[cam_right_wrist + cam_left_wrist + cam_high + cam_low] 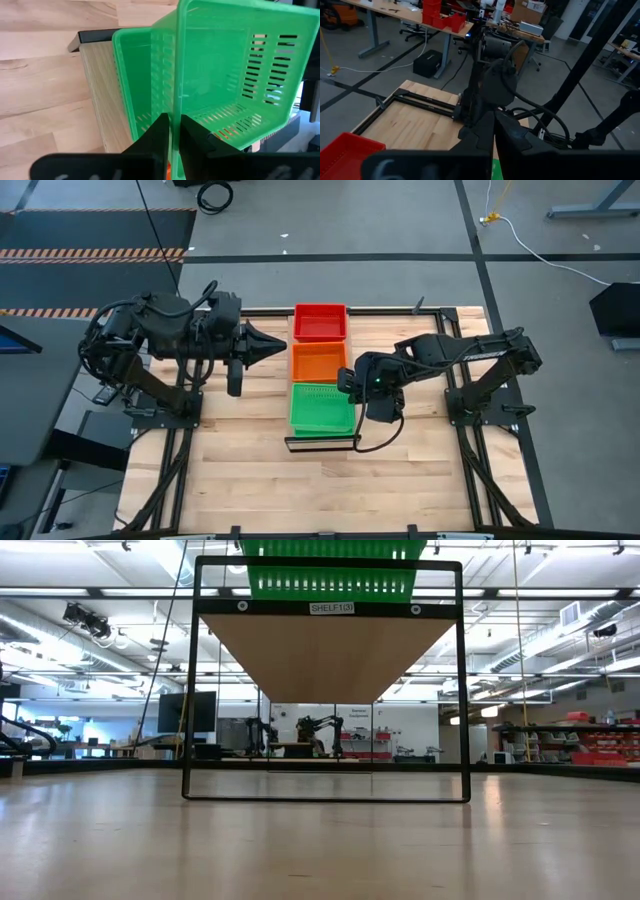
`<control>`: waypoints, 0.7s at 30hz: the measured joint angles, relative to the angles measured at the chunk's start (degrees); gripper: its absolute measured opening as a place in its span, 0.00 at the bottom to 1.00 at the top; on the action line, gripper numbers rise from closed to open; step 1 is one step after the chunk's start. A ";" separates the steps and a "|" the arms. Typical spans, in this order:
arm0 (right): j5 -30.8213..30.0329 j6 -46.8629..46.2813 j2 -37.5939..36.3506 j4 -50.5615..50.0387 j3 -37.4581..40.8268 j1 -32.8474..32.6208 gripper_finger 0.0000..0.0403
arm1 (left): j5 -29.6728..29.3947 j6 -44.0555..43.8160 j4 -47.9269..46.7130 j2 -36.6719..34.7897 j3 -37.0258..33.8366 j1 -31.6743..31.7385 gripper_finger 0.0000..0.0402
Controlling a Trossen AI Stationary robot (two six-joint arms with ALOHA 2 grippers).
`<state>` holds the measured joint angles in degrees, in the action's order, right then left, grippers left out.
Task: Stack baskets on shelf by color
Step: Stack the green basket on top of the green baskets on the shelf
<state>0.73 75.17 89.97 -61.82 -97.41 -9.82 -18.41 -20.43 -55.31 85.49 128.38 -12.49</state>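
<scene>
1. Green plastic mesh: the right gripper [172, 131] is clamped on the rim wall of a green basket [220, 65], one finger inside the wall and one outside. The basket sits tilted above a second green basket [132, 85] already lying on the shelf [97, 80].

2. Location, high view: three colour stations run along the shelf [320, 444]. Red stack [320, 322] lies farthest from the dark front edge, orange stack [318, 362] in the middle, green stack [322, 408] nearest that edge. The right gripper [352, 383] sits at the green stack's corner, next to the orange.

3. Count per stack cannot be confirmed from these views.

4. Left gripper [278, 344] hangs just beside the red and orange stacks, carrying nothing; its fingers appear pressed together to a point.

5. Handling judgement: the basket is light, thin-walled and somewhat flexible, with a smooth, likely slippery surface. The slotted walls may bend under a hard squeeze. The rim is the stiffest part and the proper hold; a grip at mid-length of a side would limit tilting.

6. Risk judgement: held at one wall only, the basket hangs skewed and may catch on the lower basket's rim rather than nest squarely.
</scene>
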 joint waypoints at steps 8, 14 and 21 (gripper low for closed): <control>0.39 -0.41 0.00 0.00 0.00 0.02 0.11 | 0.00 -0.03 0.00 0.00 0.00 -0.02 0.02; 0.39 -1.20 -0.02 0.04 0.00 0.25 0.11 | 0.01 -1.61 0.00 0.00 0.00 -0.02 0.03; 0.42 -4.98 -0.02 0.36 0.00 0.26 0.11 | -0.98 -4.54 0.14 0.27 0.06 0.00 0.04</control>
<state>1.15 70.19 89.95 -61.47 -97.41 -9.57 -19.39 -24.97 -55.17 85.77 128.43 -12.49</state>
